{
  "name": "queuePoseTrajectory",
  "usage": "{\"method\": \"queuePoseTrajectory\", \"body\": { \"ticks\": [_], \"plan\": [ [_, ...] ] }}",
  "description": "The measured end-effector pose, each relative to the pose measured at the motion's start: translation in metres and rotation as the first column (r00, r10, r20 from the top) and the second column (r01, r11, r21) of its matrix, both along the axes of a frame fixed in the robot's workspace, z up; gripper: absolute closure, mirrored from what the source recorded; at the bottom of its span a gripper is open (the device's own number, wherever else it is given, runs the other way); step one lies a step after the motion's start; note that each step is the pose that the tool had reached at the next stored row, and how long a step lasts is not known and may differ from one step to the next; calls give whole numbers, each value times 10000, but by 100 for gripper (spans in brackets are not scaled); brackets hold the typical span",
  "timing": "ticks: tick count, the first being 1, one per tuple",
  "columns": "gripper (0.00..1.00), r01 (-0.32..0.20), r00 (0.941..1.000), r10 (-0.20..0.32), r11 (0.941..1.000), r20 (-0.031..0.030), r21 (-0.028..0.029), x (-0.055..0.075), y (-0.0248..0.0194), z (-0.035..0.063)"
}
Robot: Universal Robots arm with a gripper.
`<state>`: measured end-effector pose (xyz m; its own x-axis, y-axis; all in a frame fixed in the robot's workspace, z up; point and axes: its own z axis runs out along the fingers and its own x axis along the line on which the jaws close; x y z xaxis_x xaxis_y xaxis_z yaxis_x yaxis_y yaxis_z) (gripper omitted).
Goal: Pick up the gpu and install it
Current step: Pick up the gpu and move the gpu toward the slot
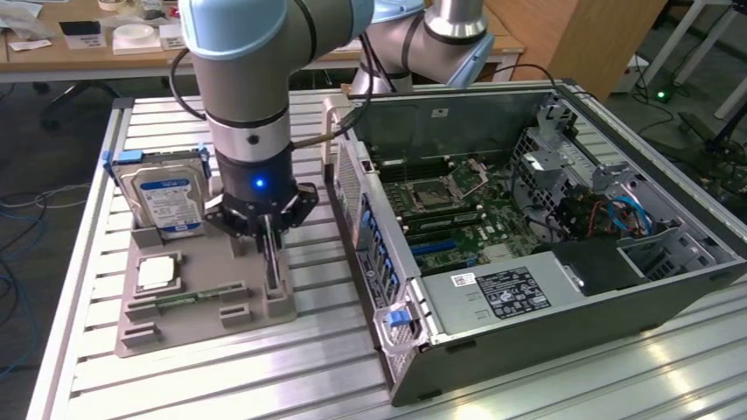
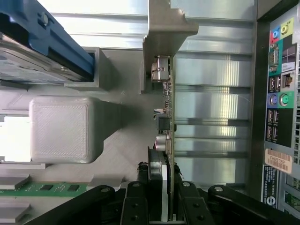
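My fingers (image 2: 136,206) sit one on each face of the gpu (image 2: 170,103) and press against it, so I read the gripper (image 2: 161,187) as clamped on the card's upper edge. The card stands on edge, and that is why the grab works: both flat faces are free for the pads. Its lower edge sits in a slot of the grey holder tray (image 1: 198,311), and a printed post (image 2: 164,28) braces the far end. I judge the card is gripped but not yet lifted out.

In the exterior view the gripper (image 1: 269,262) hangs straight down over the tray. The hard drive (image 1: 164,197) stands upright in its own pocket, the processor (image 1: 156,273) lies flat below it, and the memory stick (image 1: 192,297) lies in a groove. Each part has its own seat, well apart, so one can be taken without disturbing the others.

The computer case (image 1: 548,350) lies open just beside the tray on the exterior view's right, motherboard facing up for insertion from above.

As for writing, the drive carries a blue-and-white label, the power supply a black-and-white label (image 1: 513,293), and the rear port panel (image 2: 281,93) a barcode sticker (image 2: 277,161). I cannot read any of them.
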<state>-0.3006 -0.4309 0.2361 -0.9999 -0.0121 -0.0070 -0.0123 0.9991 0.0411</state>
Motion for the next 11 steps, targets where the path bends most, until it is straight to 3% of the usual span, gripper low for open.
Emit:
{"method": "queuePoseTrajectory", "body": {
  "ticks": [11],
  "plan": [
    [72,0,10000,0,10000,1,1,0,0,289]
  ]
}}
